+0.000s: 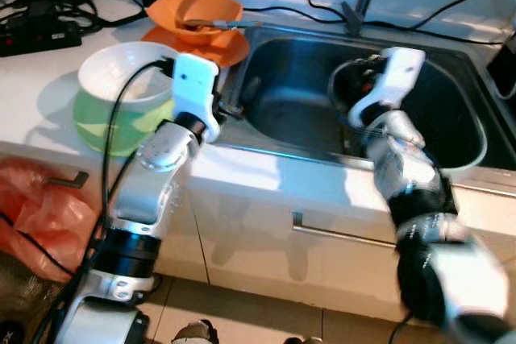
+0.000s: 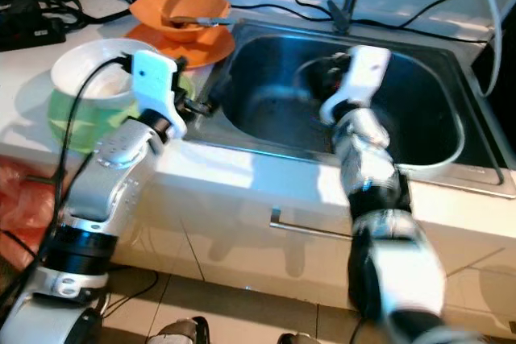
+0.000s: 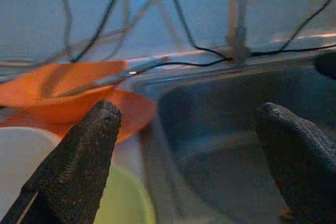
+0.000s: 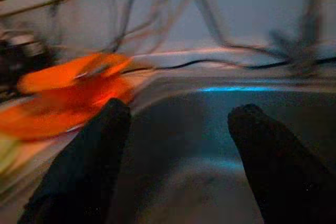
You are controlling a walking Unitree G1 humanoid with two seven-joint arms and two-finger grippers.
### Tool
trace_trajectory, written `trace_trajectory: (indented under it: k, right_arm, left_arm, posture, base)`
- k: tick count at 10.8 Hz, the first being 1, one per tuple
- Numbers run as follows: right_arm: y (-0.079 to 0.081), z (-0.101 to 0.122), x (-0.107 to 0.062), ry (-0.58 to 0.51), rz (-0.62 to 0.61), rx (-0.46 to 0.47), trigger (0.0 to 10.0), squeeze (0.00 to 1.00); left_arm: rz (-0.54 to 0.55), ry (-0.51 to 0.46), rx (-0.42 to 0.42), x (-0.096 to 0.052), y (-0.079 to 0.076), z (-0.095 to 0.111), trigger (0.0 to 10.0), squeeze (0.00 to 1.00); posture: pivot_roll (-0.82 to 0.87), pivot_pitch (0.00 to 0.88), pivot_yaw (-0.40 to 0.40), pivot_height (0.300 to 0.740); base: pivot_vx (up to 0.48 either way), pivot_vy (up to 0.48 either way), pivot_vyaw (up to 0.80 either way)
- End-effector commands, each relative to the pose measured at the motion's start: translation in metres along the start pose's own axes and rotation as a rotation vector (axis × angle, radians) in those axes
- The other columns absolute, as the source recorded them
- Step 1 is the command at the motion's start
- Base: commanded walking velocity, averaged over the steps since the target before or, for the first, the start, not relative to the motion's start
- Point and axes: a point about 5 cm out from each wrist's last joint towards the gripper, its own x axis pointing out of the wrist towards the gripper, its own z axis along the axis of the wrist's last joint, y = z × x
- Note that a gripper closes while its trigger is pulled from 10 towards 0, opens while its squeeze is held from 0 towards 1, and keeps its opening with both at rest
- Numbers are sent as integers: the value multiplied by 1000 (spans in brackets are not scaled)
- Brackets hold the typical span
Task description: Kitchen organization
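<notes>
The orange bowl [image 1: 196,12] sat on an orange plate [image 1: 219,47] at the surface's back edge, beside the sink [image 1: 451,163]. Likely light, rigid, slippery; grip the rim. Left pincer [image 3: 189,145] and right pincer [image 4: 181,145] were open, empty.

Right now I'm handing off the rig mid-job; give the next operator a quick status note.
Left gripper: open, holding nothing, at the sink's left rim beside the green plate.
Right gripper: open, holding nothing, over the sink basin.
Orange bowl, a utensil lying in it, sits on the orange plate on the counter behind the green plate, at the sink's back-left corner.
Done: nothing visibly moved.
Left: pick up and sort the dishes.
</notes>
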Motion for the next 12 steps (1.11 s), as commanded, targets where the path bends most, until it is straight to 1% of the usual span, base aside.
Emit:
trace_trajectory:
  k: [1, 2, 3, 5, 6, 7, 8, 9, 10, 11, 12]
  right_arm:
    - [4, 5, -4, -6, 44, -3, 10000, 902]
    - [15, 5, -15, 8, 105, -3, 10000, 0]
    - [24, 5, -27, 22, 152, -6, 10000, 0]
    - [27, 5, -37, 51, 167, 0, 10000, 0]
    - [33, 9, -43, 75, 195, 12, 10000, 0]
    - [43, 14, -47, 96, 251, 20, 10000, 0]
    - [55, 18, -52, 125, 316, 53, 10000, 0]
    - [60, 20, -57, 163, 373, 52, 10000, 0]
    - [62, 19, -62, 189, 397, 49, 10000, 0]
    - [62, 15, -69, 247, 424, 34, 10000, 0]
    - [61, 11, -74, 285, 439, 22, 10000, 0]
  left_arm:
    - [23, -31, 13, 2, 4, 7, 10000, 1000]
    - [68, -39, 31, 1, 17, 9, 10000, 1000]
    - [106, -22, 83, -2, 29, 8, 10000, 1000]
    - [91, 18, 170, -5, 40, 8, 10000, 1000]
    - [56, 59, 225, -5, 47, 7, 10000, 510]
    - [-10, 108, 258, -4, 48, 4, 10000, 0]
    - [-62, 163, 272, -4, 48, 0, 10000, 0]
    - [-91, 224, 281, -4, 54, -3, 10000, 0]
    - [-114, 267, 287, -4, 57, -6, 10000, 0]
    - [-136, 328, 296, -5, 62, -11, 10000, 0]
    - [-139, 368, 305, -6, 66, -15, 10000, 0]
  posture:
    - [103, 89, -57, 740]
    - [94, 87, -55, 740]
    - [87, 86, -54, 740]
    - [88, 82, -57, 740]
    - [89, 81, -56, 740]
    - [91, 79, -54, 740]
    - [91, 79, -54, 740]
    - [86, 78, -51, 740]
    - [83, 77, -50, 740]
    - [81, 78, -49, 740]
    - [80, 77, -48, 740]
  base:
    - [0, 0, 0]
    - [0, 0, 0]
    - [0, 0, 0]
    - [0, 0, 0]
    - [0, 0, 0]
    - [0, 0, 0]
    - [0, 0, 0]
    - [0, 0, 0]
    - [0, 0, 0]
    - [0, 0, 0]
    - [0, 0, 0]
